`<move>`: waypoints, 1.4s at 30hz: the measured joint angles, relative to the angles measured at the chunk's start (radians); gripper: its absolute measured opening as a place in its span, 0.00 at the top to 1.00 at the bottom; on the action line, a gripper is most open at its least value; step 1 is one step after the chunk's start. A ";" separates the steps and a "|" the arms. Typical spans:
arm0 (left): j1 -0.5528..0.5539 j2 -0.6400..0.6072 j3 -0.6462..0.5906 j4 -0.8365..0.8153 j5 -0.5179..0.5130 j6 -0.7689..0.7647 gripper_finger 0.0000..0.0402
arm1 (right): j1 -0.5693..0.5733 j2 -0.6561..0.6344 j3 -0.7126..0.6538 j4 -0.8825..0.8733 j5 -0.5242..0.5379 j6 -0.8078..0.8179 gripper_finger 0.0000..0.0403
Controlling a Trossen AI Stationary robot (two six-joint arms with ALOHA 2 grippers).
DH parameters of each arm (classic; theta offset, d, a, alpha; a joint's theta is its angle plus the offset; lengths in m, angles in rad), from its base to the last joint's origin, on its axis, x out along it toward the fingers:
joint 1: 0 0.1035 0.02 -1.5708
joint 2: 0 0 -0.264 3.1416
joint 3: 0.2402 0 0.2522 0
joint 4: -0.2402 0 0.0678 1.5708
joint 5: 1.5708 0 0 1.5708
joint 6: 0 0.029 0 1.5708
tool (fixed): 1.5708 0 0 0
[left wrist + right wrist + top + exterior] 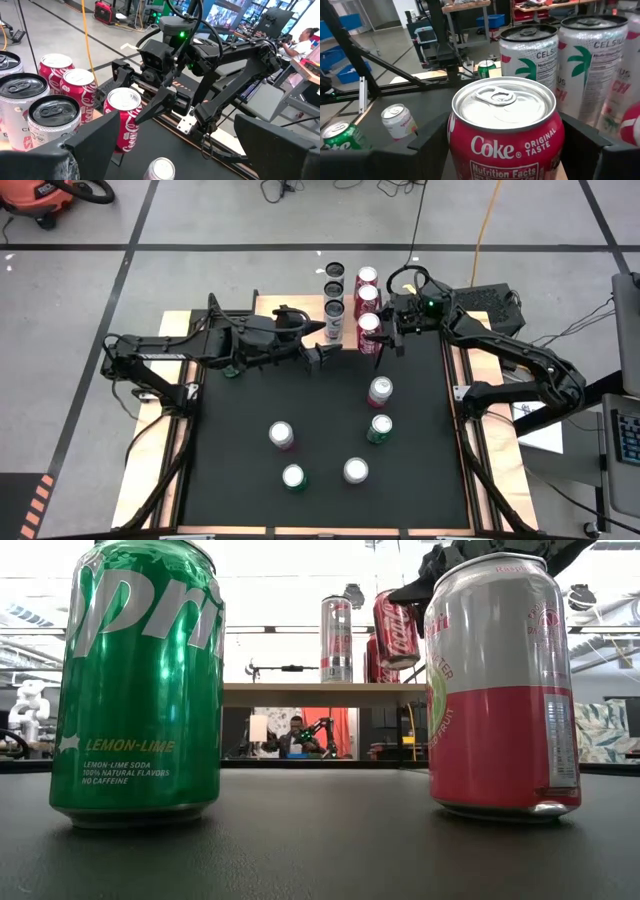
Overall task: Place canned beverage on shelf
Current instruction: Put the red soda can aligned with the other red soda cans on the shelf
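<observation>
Nearest you on the black table (240, 480) stand five loose cans, among them a green Sprite can (140, 685) and a pink-and-white can (500, 680). Further back, your left gripper (322, 357) hangs with its fingers spread wide and nothing between them. At the far edge, your right gripper (380, 335) is clamped on a red Coke can (506, 135), held at the near end of the shelf (320, 693) beside the cans already standing there.

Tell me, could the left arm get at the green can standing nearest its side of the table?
Probably yes. The left gripper is open and holds nothing, and the green can stands alone on the black table.
</observation>
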 joint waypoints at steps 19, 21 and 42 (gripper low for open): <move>0.000 0.000 0.000 0.002 0.000 -0.001 0.02 | 0.000 0.000 0.000 -0.056 0.050 -0.055 0.32; 0.000 0.000 0.000 0.002 0.000 -0.001 0.02 | -0.001 0.000 0.000 -0.060 0.052 -0.059 0.32; 0.000 0.000 0.000 0.002 0.002 -0.001 0.02 | -0.002 0.021 0.000 -0.052 0.050 -0.055 0.32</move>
